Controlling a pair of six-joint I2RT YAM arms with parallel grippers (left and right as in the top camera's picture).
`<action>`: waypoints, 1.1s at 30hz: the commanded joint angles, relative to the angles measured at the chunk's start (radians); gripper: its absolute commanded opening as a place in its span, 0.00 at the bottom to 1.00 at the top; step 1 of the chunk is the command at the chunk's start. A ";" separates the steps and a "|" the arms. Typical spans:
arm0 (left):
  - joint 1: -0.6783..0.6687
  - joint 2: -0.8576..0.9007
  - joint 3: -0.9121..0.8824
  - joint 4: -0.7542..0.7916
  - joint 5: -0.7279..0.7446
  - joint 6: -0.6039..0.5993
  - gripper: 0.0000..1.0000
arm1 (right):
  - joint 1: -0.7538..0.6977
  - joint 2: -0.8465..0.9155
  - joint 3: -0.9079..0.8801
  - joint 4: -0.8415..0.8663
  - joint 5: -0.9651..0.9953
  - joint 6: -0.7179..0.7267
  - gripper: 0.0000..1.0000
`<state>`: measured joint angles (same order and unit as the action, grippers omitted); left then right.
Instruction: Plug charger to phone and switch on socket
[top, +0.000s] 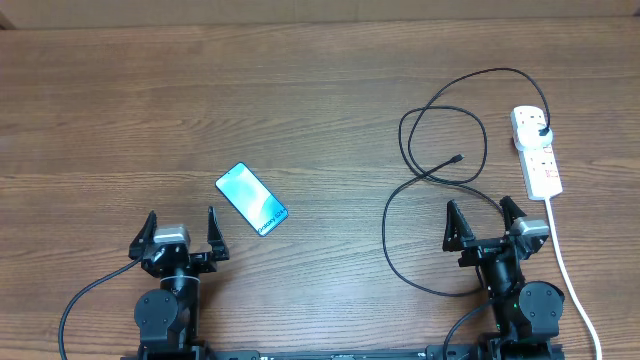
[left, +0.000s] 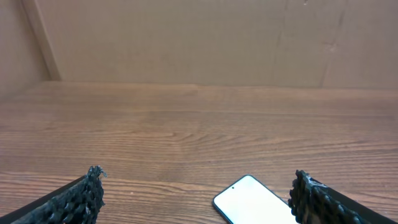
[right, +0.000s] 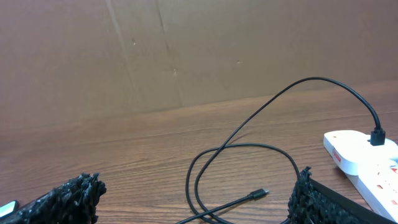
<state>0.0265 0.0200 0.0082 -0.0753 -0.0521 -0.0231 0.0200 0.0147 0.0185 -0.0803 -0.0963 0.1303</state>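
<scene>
Two charger (top: 386, 228) loops, perhaps crossing, lie between phone (top: 251, 198) and socket (top: 541, 162).

The place looks like a robotics lab test bench. A left arm (top: 165, 312) and a right arm (top: 532, 302) stand at the near edge of a wood-grain table (top: 300, 90). Plain brown cardboard panels (right: 186, 50) wall off its far side.

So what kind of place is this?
Probably a lab test bench: a wood-grain table, a plain cardboard-like wall behind it, and a phone, charger and socket laid out.
</scene>
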 joint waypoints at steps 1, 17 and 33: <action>0.006 0.005 -0.003 0.000 0.025 -0.011 1.00 | -0.003 -0.011 -0.010 0.003 0.006 -0.005 1.00; 0.006 0.007 0.128 -0.099 0.169 -0.098 1.00 | -0.003 -0.011 -0.010 0.003 0.006 -0.005 1.00; 0.005 0.436 0.565 -0.296 0.295 -0.139 1.00 | -0.003 -0.011 -0.010 0.003 0.006 -0.005 1.00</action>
<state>0.0261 0.3546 0.4706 -0.3458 0.1711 -0.1406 0.0204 0.0147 0.0185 -0.0811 -0.0963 0.1303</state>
